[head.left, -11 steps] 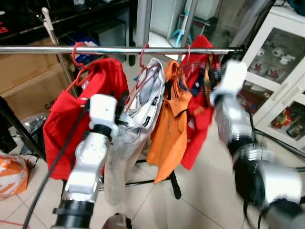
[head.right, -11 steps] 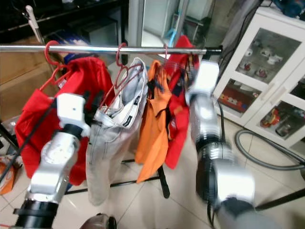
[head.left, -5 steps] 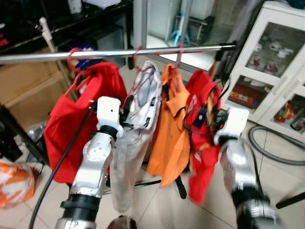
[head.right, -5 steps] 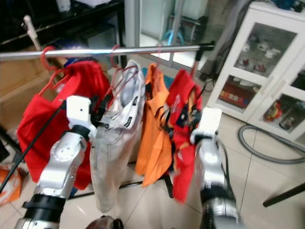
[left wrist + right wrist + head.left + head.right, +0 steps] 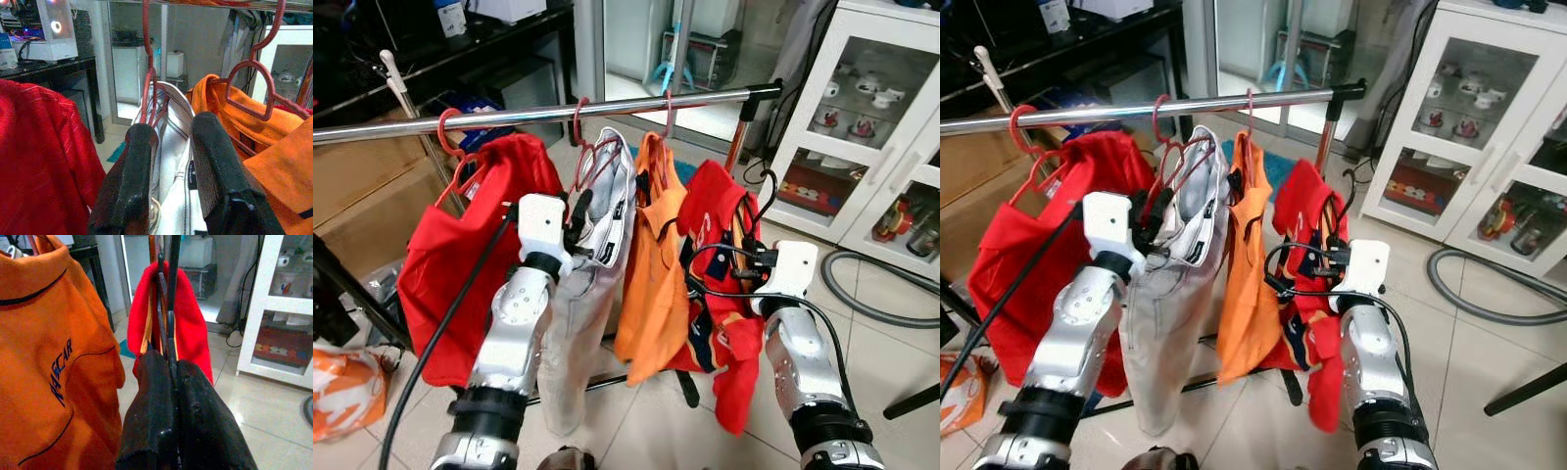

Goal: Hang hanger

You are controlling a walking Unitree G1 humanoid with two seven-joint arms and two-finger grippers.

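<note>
Right gripper (image 5: 171,396): clamped on dark hanger (image 5: 168,308) carrying red garment (image 5: 729,294)
Left gripper (image 5: 171,166): parted, empty
Left to do: hook onto rail (image 5: 538,115)

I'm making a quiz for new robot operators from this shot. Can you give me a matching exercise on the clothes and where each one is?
Things:
1. orange shirt
2. pale trousers
3. red garment on a dark hanger
4. big red shirt

Places:
A. off the rail, held by the right gripper
B. hung at the rail's left end
C. hung just right of the trousers
D. at the left gripper

Pairs: 1-C, 2-D, 3-A, 4-B
</note>
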